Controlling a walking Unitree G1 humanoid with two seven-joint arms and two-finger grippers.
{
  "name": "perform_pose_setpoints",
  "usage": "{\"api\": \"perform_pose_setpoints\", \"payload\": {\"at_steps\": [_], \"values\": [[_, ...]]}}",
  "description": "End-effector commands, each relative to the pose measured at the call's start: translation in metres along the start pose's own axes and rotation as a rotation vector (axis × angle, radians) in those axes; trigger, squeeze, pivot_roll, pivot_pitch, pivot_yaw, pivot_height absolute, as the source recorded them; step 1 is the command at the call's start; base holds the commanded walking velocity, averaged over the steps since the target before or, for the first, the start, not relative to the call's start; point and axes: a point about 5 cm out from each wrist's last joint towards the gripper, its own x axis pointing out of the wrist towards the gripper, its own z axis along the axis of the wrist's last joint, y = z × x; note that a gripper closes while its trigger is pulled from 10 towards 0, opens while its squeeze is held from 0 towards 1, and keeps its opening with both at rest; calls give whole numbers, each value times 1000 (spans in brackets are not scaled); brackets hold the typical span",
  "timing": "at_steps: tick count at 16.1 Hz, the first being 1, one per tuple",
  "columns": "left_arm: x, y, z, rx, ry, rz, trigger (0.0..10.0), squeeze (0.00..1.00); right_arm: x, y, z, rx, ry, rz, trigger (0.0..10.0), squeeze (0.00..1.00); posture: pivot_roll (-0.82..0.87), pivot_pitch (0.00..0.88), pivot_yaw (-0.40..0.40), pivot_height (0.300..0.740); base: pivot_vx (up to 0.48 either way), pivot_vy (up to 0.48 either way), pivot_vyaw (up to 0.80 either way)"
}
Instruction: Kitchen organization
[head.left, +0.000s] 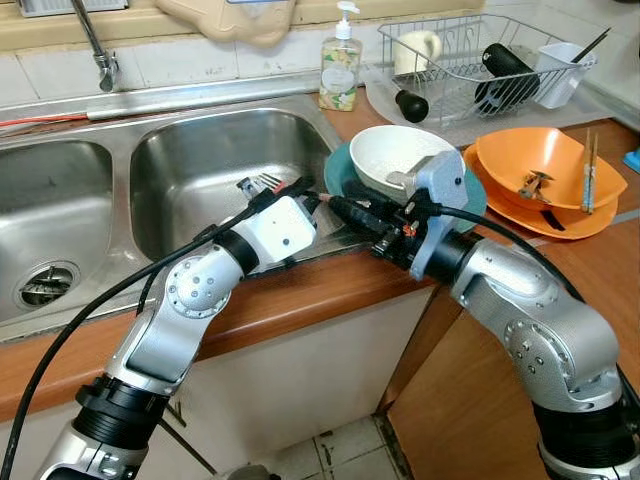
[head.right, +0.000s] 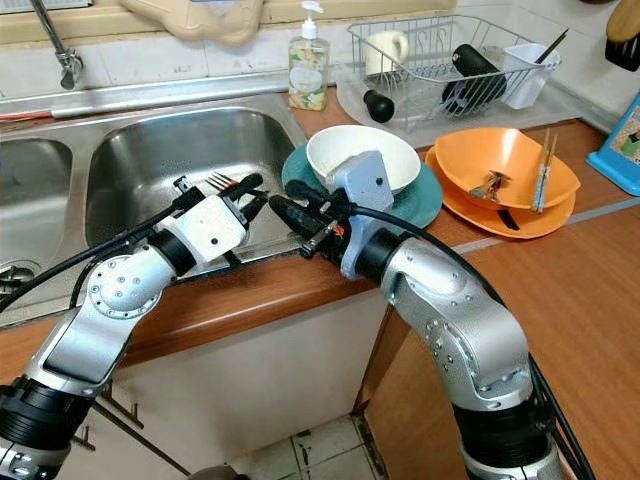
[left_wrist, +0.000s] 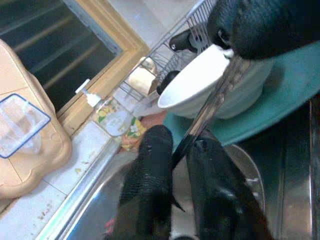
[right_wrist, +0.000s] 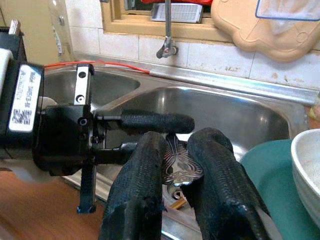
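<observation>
1. Your left gripper (left_wrist: 175, 165) has its two black fingers closed narrow on a fork (left_wrist: 212, 102), pinching it part-way along the shaft, over the right sink basin (head.left: 200, 170) near its front rim.
2. Your right gripper (right_wrist: 176, 165) is clamped on the same fork from the other side, fingers pressed against the patterned handle end (right_wrist: 175, 160). So both grippers have it, meeting nose to nose above the basin's front right corner.
3. The fork's long axis runs roughly level, side to side between the two grippers; the tines (head.left: 268, 181) poke out past the left gripper, pointing away toward the basin's back left.
4. Most of the shaft is buried between fingers, but a short bit shows in the gap where one grip ends and the other starts.
5. Just beside the right gripper sits a white bowl (head.left: 395, 160) on a teal plate (head.left: 340, 172), on the wooden counter (head.left: 600, 270).
6. Further right, orange bowls (head.left: 540, 165) hold utensils, too small to name.
7. Behind stand a soap bottle (head.left: 341, 70) and a dish rack (head.left: 470, 60); its right edge is in frame in the right eye view.
</observation>
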Motion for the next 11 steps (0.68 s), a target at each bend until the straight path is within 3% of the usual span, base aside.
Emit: {"api": "perform_pose_setpoints", "payload": {"at_steps": [1,3,4,5,7,8,9,11], "values": [[-2,-2,-5,41,27,-31,0,0,0,4,3,-5,-5,16,0,0,2,0,28,740,0,0,0],[-3,-2,-6,43,29,-33,0,0,1,5,2,-2,-3,22,0,0,2,0,28,740,0,0,0],[-3,-1,-6,44,32,-31,0,0,0,5,1,-1,0,24,510,0,2,0,27,740,0,0,0],[-3,-1,-6,52,35,-34,0,0,1,6,0,-2,6,26,3255,0,1,0,27,740,0,0,0],[-3,-1,-7,67,38,-43,0,0,0,6,-1,-3,10,17,10000,0,1,0,27,740,0,0,0],[-3,-1,-7,68,38,-43,0,0,1,5,-1,10,7,17,10000,176,0,0,27,740,0,0,0],[-2,0,-7,68,39,-42,0,0,1,5,-1,37,1,13,10000,1000,0,0,27,740,0,0,0],[-2,4,-12,81,64,-45,0,0,1,1,-2,3,17,-21,10000,1000,-4,0,28,740,0,0,0]]}}
